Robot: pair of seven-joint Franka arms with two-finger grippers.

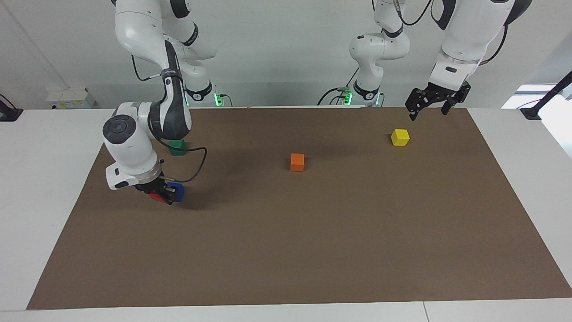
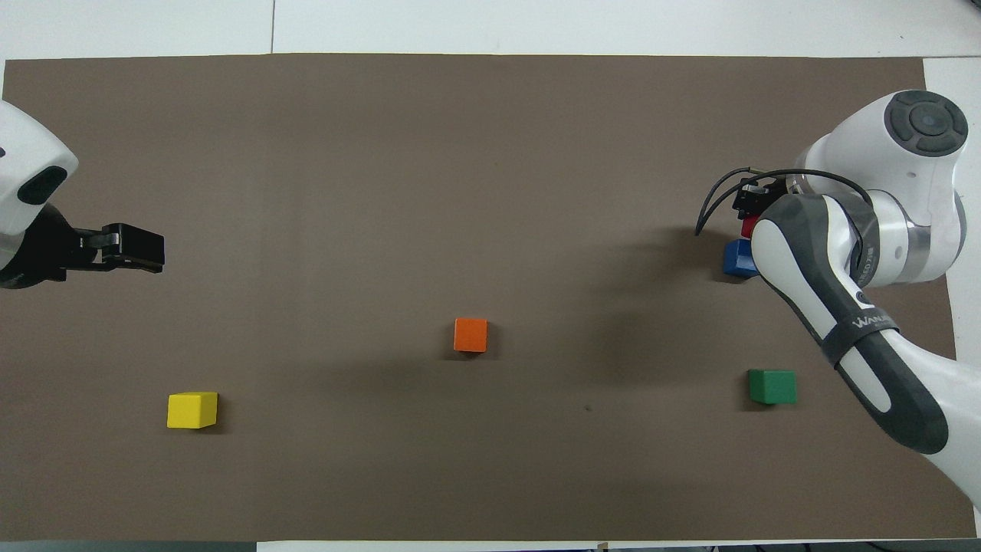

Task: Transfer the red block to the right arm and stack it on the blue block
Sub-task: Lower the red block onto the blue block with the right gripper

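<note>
Red block [image 1: 156, 196] sits gripped in the right end effector [image 1: 161, 195], seemingly beside the blue block [image 1: 178, 191]; lift it, centre it above, then release. Left end effector [image 1: 429, 108] waits open.

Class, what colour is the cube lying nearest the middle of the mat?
Orange cube; it shows best in the overhead view.

Brown mat [image 1: 313, 250] covers most of the white table [image 1: 53, 188]. Four loose cubes sit on it, well apart from each other. Yellow cube [image 1: 400, 137] sits on the mat off to one side of the raised left gripper [image 1: 429, 107]. Orange cube [image 1: 297, 162] is mid-mat, roughly between the two grippers. Green cube [image 1: 178, 146] is near the right gripper [image 1: 161, 193], closer to the robots than it, partly hidden by the arm in the facing view.
</note>
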